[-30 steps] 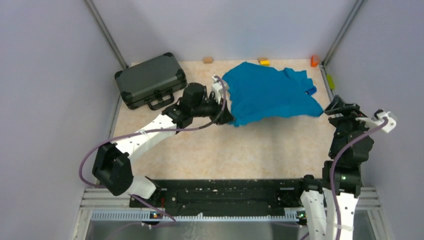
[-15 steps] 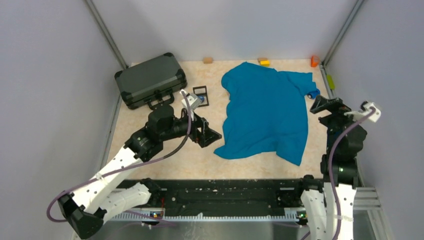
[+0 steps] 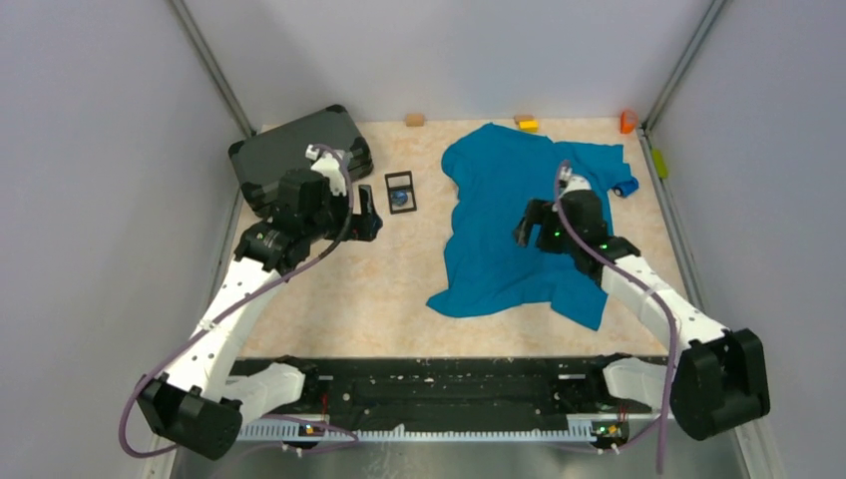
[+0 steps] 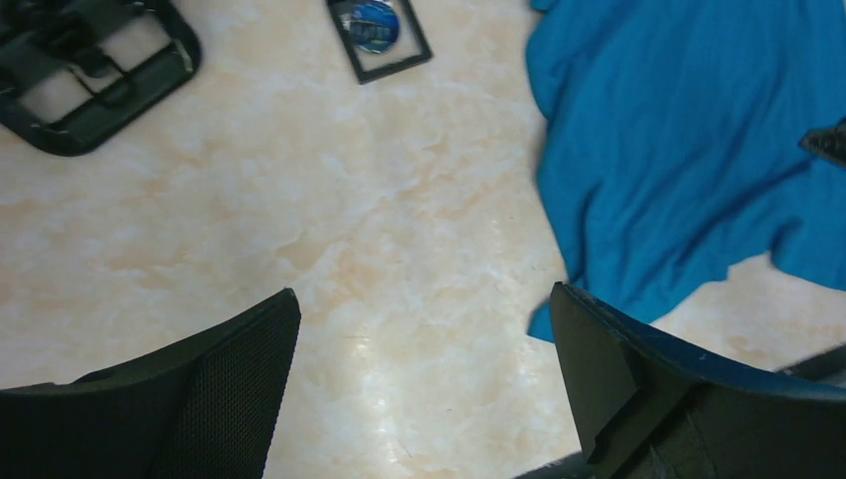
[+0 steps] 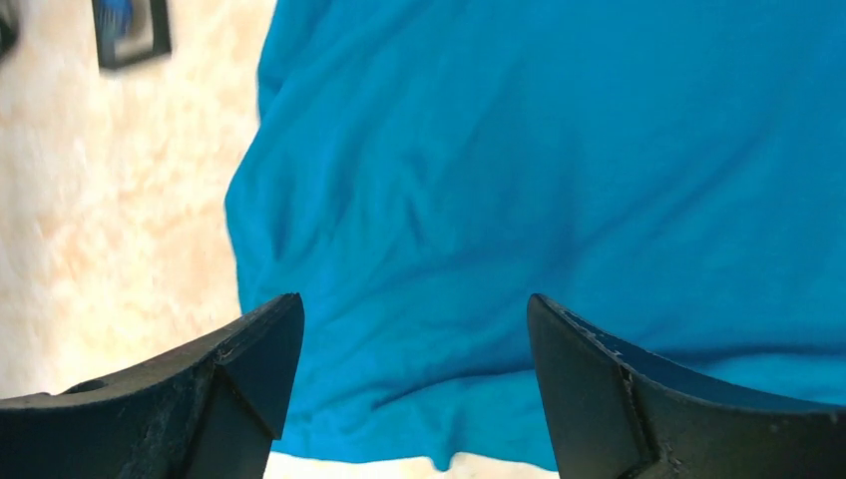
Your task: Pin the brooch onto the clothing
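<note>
Pale marbled desk (image 3: 329, 299) now carries the shirt (image 3: 519, 220) spread out flat. A second ago it hung stretched between the left and right jaws, and half a second ago it had just dropped open. Both arms have since let go. The left jaws stand wide open and empty above bare desk, having swung back toward the grey case (image 3: 294, 155). The right jaws, also well open with nothing between them, have come in over the middle of the shirt. I judge the laying-out not quite done and the shirt's near left corner next to be adjusted.

The brooch (image 3: 400, 198) lies untouched inside the small black frame (image 4: 391, 71), just left of the shirt and apart from it. It is round and lies flat, so it has no long axis.

The shirt's long axis runs from the back wall toward the arms' bases, with the sleeve end far and the hem near. Wrinkles remain near the hem.
</note>
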Robot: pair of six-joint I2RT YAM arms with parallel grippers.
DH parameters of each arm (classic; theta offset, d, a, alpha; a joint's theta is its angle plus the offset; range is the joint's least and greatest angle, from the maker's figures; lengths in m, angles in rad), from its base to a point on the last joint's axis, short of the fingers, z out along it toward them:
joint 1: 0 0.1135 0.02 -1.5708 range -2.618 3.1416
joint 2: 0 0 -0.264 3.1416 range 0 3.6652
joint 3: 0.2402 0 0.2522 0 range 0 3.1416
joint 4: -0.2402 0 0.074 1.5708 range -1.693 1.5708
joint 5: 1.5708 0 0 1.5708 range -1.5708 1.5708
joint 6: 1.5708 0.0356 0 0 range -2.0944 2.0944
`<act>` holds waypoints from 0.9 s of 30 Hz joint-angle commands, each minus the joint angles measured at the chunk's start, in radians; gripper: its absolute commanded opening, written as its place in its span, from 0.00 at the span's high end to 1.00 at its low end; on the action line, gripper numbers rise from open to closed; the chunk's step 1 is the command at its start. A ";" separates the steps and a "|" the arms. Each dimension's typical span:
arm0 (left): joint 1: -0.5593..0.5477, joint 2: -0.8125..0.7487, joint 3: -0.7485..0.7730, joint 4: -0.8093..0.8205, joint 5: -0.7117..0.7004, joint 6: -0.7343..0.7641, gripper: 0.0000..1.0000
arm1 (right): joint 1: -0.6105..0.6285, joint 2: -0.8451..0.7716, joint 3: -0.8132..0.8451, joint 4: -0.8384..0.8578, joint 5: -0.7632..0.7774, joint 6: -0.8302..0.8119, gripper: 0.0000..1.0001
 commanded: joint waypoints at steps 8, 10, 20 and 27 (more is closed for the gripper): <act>0.064 -0.050 -0.125 0.071 -0.227 0.076 0.02 | 0.532 0.331 0.111 0.091 0.287 0.021 0.26; 0.065 -0.056 -0.129 0.069 -0.246 0.076 0.02 | 0.583 0.395 0.121 0.097 0.315 0.034 0.26; 0.067 -0.088 -0.151 0.084 -0.239 0.079 0.02 | 0.629 0.495 0.114 0.124 0.300 0.038 0.44; 0.067 -0.083 -0.155 0.086 -0.231 0.075 0.02 | 0.639 0.461 0.040 0.069 0.295 0.079 0.92</act>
